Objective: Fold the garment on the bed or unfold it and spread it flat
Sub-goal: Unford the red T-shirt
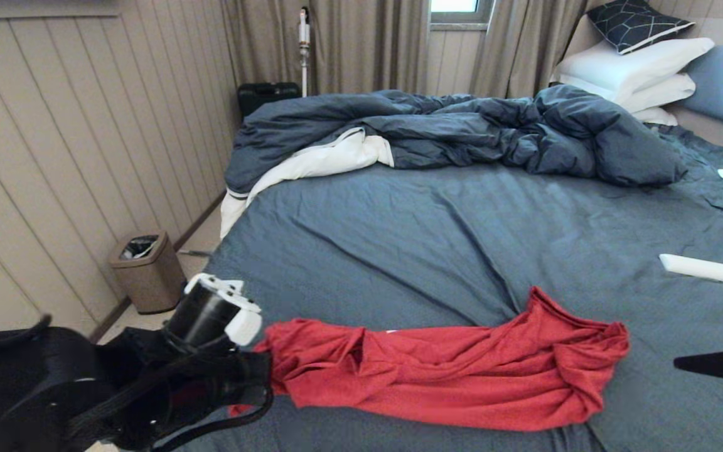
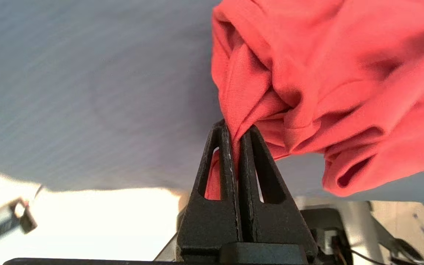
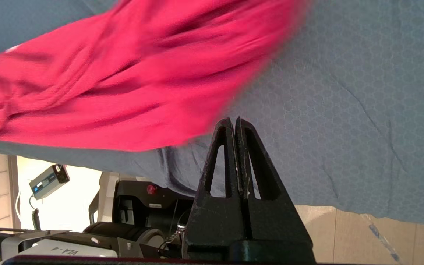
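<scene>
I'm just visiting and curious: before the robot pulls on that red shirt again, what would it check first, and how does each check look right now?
1. Left tool shut on the shirt: ok, red fabric is pinched between its fingers.
2. Right tool holding the shirt: not ok, it is shut on nothing, away from the cloth.
3. Shirt spread flat: not ok, it lies bunched in a long roll on the bed.
4. Shirt apart from the duvet: ok.
5. White object clear of the shirt: ok.
6. Which side the print faces: cannot tell.
</scene>
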Available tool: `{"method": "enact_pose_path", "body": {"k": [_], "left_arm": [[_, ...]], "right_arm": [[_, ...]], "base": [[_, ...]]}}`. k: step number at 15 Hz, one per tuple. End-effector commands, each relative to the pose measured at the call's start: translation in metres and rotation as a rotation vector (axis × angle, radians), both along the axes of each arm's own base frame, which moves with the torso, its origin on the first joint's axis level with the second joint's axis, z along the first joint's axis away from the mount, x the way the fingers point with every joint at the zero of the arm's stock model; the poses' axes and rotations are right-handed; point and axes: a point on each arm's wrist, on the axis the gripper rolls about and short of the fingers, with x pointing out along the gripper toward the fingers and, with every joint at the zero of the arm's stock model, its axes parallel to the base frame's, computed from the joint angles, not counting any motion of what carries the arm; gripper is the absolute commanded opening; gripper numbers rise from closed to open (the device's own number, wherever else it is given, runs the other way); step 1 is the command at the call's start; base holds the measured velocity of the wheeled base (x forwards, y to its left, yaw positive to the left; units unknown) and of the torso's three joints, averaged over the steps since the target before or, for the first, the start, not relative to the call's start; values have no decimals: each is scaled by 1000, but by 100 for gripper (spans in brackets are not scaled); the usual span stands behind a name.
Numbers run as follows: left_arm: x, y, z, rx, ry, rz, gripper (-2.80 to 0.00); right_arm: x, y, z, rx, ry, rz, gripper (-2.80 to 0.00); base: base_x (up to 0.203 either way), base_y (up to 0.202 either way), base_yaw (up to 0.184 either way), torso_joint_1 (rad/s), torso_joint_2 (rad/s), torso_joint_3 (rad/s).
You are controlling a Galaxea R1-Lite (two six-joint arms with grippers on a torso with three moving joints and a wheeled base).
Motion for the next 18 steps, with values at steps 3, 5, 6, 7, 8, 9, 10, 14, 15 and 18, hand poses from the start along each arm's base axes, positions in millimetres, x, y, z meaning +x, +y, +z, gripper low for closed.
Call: {"method": "enact_pose_path", "body": {"k": [3,5,6,7,8,9,10,14,15,18], "left_arm": [[-15,49,-16,-6,0,96,-280],[-18,58,-22,-18,-29,91,-280],[-19,58,-21,-22,-44,79,-280],[-19,58,-19,-21,-50,74,-280],[-18,58,-18,-19,-55,69,-280],[-17,57,-18,-17,-59,65,0],[-17,57,-16,-20,-64,64,0],[-26,62,-4,-37,-119,47,0],[-30,65,2,-50,-146,45,0],[-40,71,17,-85,-207,46,0]], "right_arm": [[1,-1,-4,12,15,1,-280],[1,-1,-4,12,17,0,-280],[1,-1,-4,12,16,1,-280],[1,-1,-4,11,15,0,-280],[0,-1,-4,9,14,0,-280],[0,-1,-4,9,14,-2,-280],[0,-1,-3,9,13,-2,-280],[-1,1,-3,8,10,1,-280],[-1,1,-3,7,9,3,-280],[-1,1,-2,7,6,5,-280]], "base": [[0,0,0,0,0,0],[0,0,0,0,0,0],[0,0,0,0,0,0],[0,0,0,0,0,0],[0,0,0,0,0,0],[0,0,0,0,0,0],[0,0,0,0,0,0],[0,0,0,0,0,0],[0,0,0,0,0,0],[0,0,0,0,0,0]]}}
